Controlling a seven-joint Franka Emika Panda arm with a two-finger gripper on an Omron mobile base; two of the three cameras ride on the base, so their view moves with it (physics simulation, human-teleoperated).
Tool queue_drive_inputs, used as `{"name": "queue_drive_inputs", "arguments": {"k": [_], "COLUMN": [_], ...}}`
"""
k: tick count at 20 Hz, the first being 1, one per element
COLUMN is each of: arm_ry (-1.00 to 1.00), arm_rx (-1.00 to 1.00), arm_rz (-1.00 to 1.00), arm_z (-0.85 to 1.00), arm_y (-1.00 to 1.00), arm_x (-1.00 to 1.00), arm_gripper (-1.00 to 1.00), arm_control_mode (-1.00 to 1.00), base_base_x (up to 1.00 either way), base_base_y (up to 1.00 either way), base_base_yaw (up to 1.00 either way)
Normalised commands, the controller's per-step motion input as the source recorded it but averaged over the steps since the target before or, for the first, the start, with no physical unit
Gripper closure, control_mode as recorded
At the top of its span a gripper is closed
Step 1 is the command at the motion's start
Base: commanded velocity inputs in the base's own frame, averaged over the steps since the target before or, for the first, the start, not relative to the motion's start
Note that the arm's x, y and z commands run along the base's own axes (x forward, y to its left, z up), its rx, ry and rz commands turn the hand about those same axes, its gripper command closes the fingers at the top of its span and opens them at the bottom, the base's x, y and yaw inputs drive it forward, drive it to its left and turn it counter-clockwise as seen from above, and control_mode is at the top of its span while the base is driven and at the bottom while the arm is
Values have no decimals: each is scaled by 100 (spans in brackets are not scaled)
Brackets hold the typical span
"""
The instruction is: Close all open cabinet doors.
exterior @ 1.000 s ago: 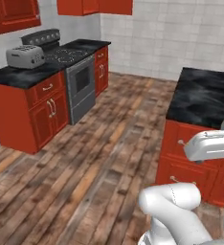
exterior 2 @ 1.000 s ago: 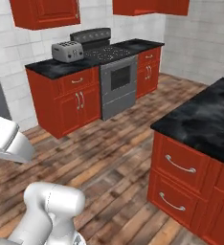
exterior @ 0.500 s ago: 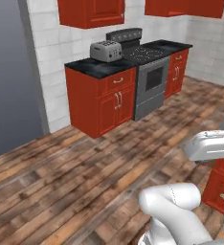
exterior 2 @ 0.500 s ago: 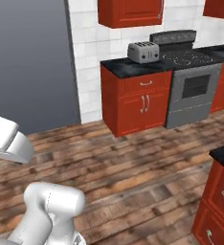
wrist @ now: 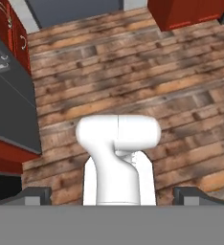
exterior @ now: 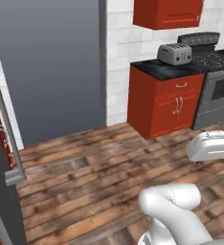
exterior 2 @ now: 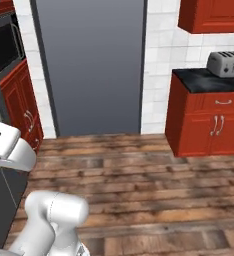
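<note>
1. Above the black counter's left end, a red wall-cabinet door point(exterior: 167, 13) hangs shut; the toaster point(exterior: 174, 53) stands on that counter point(exterior: 157, 70); no cabinet door visibly stands open.
2. Tucked over the wooden floor point(wrist: 133, 76), the arm is folded for travel, hand aimed downward.
3. Gripper point(wrist: 111, 195): fingertips well apart, released, grasping nothing.

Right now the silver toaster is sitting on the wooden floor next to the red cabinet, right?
Not quite. The toaster sits on the black countertop on top of the red cabinet, not on the wooden floor. The left base view shows it.
</note>
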Motion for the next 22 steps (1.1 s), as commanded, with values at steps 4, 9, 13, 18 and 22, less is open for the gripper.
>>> {"name": "queue_drive_inputs", "arguments": {"k": [4,9,13,18,22], "arm_ry": [0,0,0,0,0], "arm_rx": [0,0,0,0,0], "arm_rz": [0,0,0,0,0], "arm_z": [0,0,0,0,0], "arm_y": [0,0,0,0,0], "arm_x": [0,0,0,0,0], "arm_gripper": [-100,-100,-100,-100,-100], "arm_control_mode": [100,100,100,100,100], "base_base_x": [59,70,89,93,93], "base_base_y": [0,-19,-46,-59,-40], "base_base_yaw": [39,21,7,-7,-38]}}
